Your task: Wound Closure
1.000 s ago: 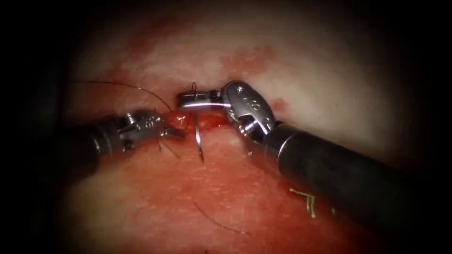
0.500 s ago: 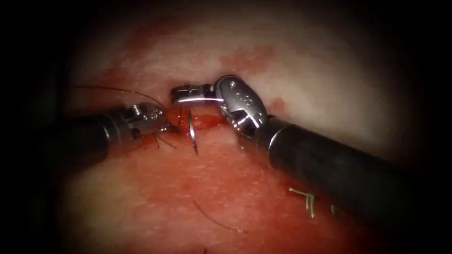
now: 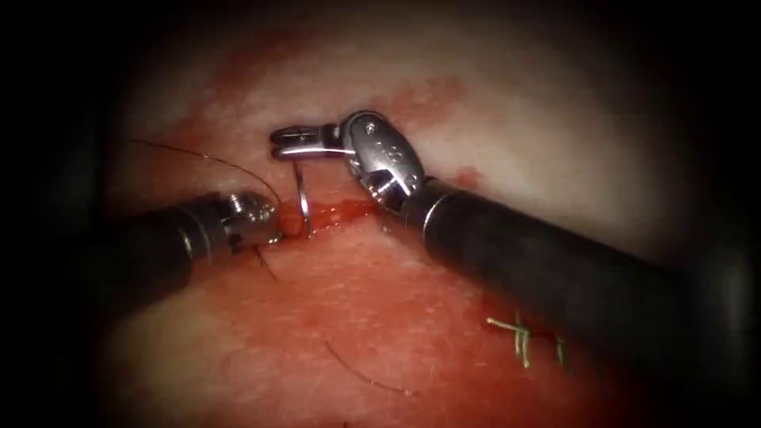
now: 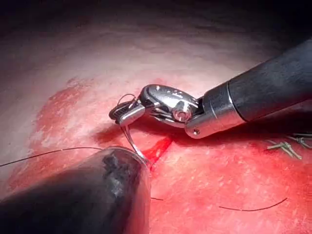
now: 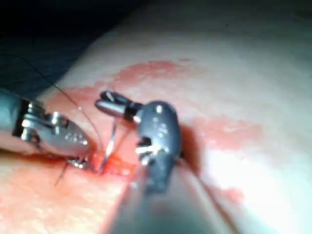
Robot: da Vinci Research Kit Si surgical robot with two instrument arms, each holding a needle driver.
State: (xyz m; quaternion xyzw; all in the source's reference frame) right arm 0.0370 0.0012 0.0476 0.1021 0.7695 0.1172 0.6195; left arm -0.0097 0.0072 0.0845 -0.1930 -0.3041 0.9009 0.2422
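Right end effector: clenched on the needle at its upper end, near where the thread joins; over the last second it has carried the needle up and to the left

Needle: hangs from those jaws, long axis running nearly straight down toward the cut; the lower end reaches the wet red fluid at the cut's left end, and I cannot tell if the tip is in the tissue or just touching it

Left end effector: down low against the tissue at the left end of the cut, tip pressed in beside the needle's lower end; whether its jaws are clenched or released, I cannot tell, and I cannot tell what it holds, if anything

Key relation: the needle's lower end lies just right of the left end effector, the upper end sits in the right one, so the left is nearer the point and the right nearer the tail

Thread: a thin dark strand arcs from far left over toward the needle

Cut ends of thread: pale short pieces lying close together, lower right, beside the right shaft
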